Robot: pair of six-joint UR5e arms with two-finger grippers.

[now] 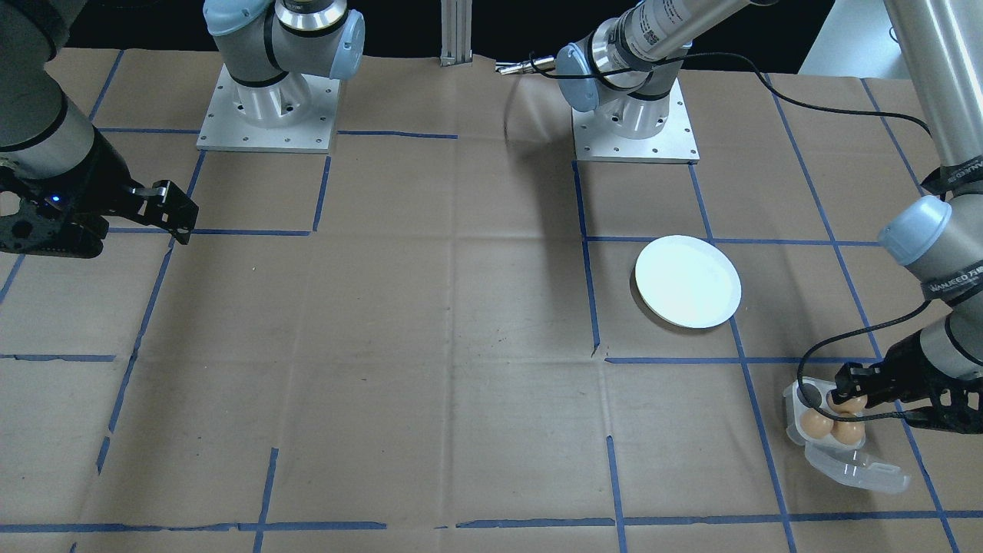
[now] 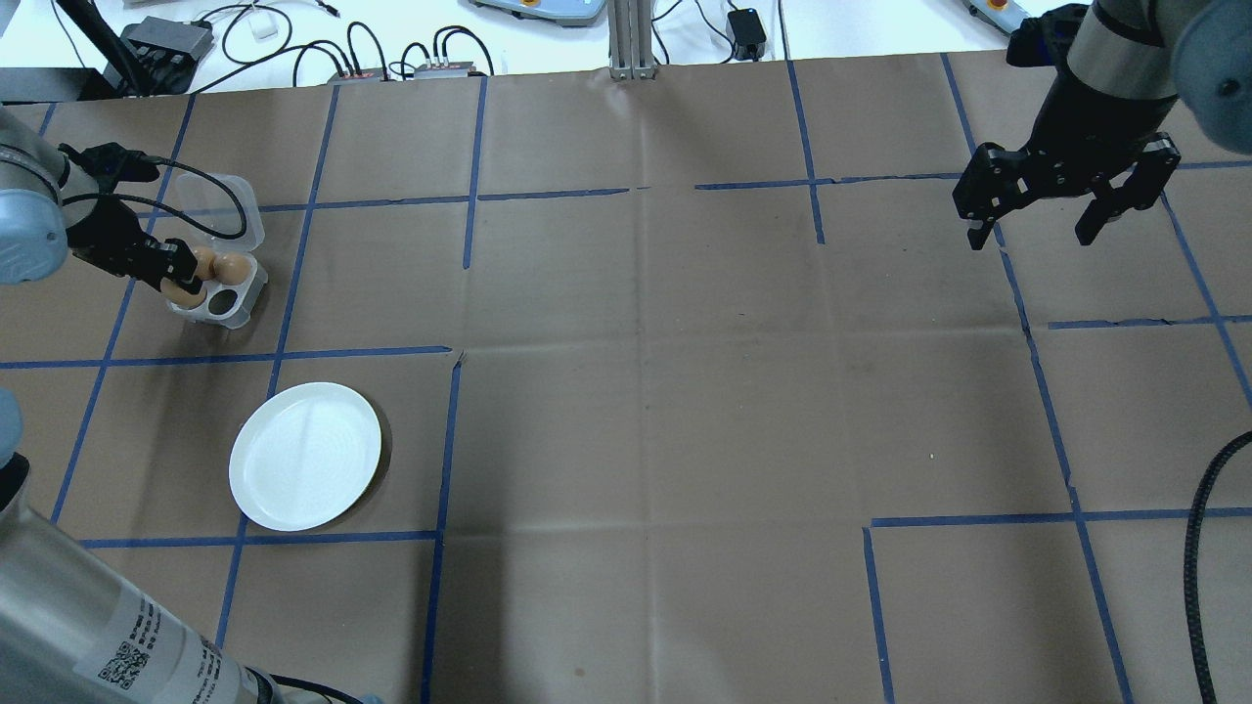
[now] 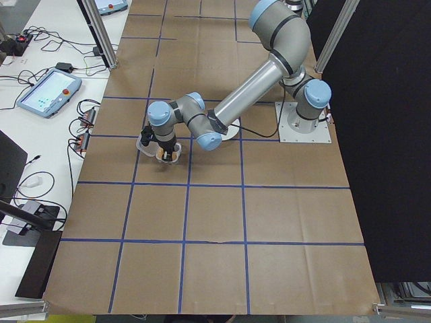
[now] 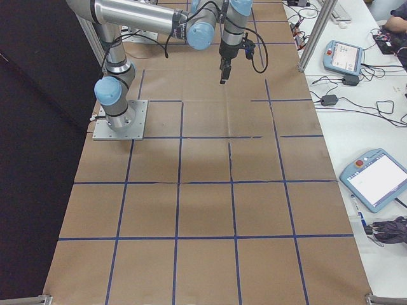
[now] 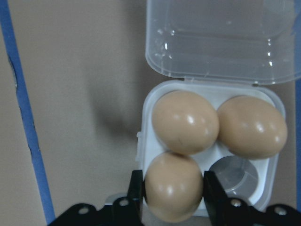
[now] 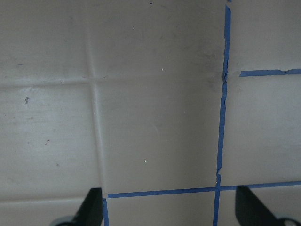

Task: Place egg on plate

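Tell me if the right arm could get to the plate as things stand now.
Probably not easily. The right gripper hangs open at the table's opposite end, while the plate lies bare on the left arm's side. Nothing lies between them, but it's a long stretch; the left gripper, shut on an egg, is nearer.

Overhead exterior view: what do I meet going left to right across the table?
Left pincer at the egg tray → plate → right pincer.

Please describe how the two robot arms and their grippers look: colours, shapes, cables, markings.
Both arms are silver tubes with pale blue joint caps on square metal bases. The left gripper and right gripper are black with two fingers. A black cable loops along the left arm, and a white QR-code label sits on its tube.
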